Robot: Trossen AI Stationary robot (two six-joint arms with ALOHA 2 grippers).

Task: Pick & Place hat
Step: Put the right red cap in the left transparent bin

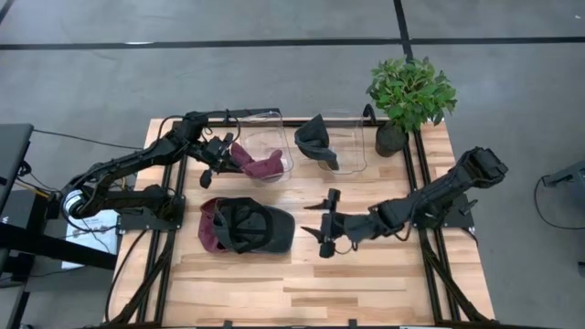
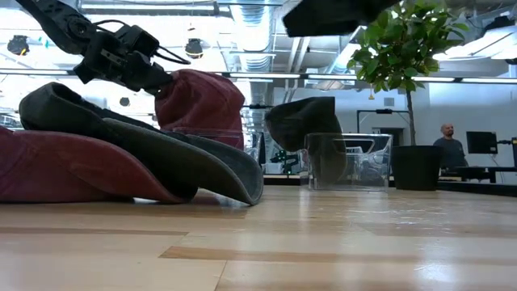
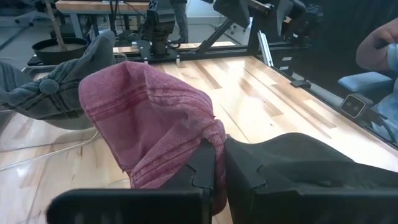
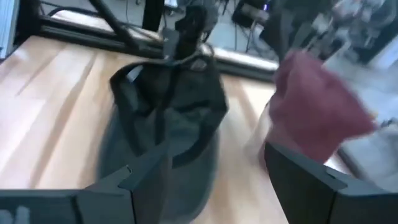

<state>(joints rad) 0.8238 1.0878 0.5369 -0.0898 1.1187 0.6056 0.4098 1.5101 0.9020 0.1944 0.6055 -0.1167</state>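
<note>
My left gripper point(image 1: 226, 152) is shut on a red hat point(image 1: 256, 166) at the left clear bin point(image 1: 274, 123) at the table's far side. In the low view this red hat point(image 2: 202, 101) stands above table height. A dark grey hat point(image 1: 315, 142) sits in the right clear bin point(image 1: 352, 146). Near the table's middle, another dark grey hat point(image 1: 251, 227) lies partly on top of a second red hat point(image 1: 212, 233). My right gripper point(image 1: 329, 223) stands open just right of that pair, with nothing between its fingers; its wrist view shows the grey hat point(image 4: 168, 124) ahead. My left gripper pinches the red hat's cloth point(image 3: 202, 140) between its two fingers point(image 3: 205, 168); edge or fold, I cannot tell. The fingers come from the table's left, nearly level and slanting slightly down. The hat bulges out beyond the fingertips, clear of the tabletop; whether it touches the bin I cannot tell.
A potted plant point(image 1: 409, 96) stands at the far right corner beside the right bin. Bare wood point(image 1: 366, 283) lies along the near side. Black frame rails point(image 1: 430, 210) run along the left and right edges. A person point(image 2: 444, 141) stands in the room beyond.
</note>
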